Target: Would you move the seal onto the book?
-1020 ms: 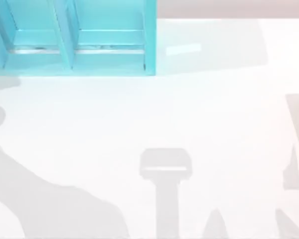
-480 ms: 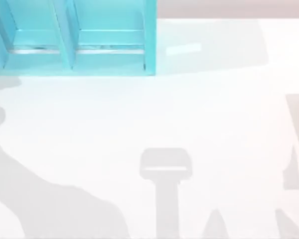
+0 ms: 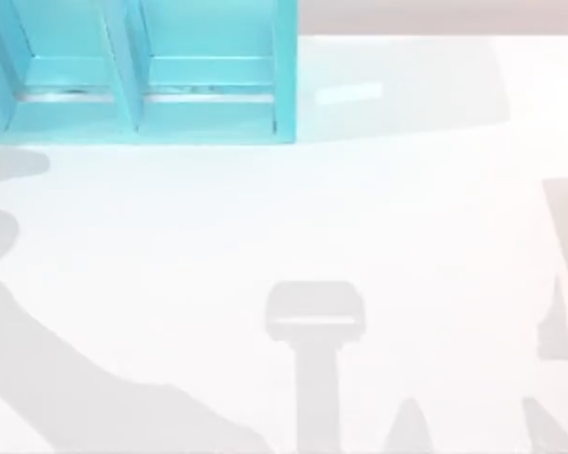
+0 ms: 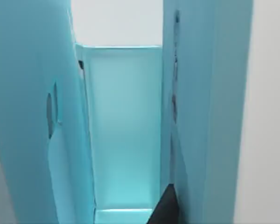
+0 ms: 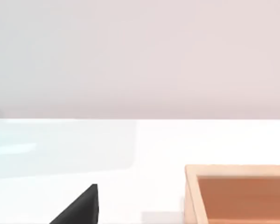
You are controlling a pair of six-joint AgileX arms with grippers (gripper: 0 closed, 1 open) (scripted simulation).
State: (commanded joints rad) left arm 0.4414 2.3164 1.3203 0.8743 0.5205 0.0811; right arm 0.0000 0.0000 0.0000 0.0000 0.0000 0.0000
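Grippers first: my left gripper (image 4: 164, 211) hangs close against the light-cyan shelf unit (image 4: 126, 130), looking into one of its bare compartments, and I cannot tell whether it is open or closed. My right gripper (image 5: 79, 209) hovers low over the white table (image 3: 407, 236), near an orange-brown wooden box (image 5: 233, 170). Its state I cannot tell either. From above, the shelf unit stands at the table's eleven o'clock, with white tabletop running from there toward three and six o'clock. Where the seal and the book lie I cannot tell. By my reading the task is at its opening step, with the seal not yet found or gripped. The next move calls for finding that small upright block. After that comes squaring a gripper over it, closing on its sides and carrying it level to the book's cover.
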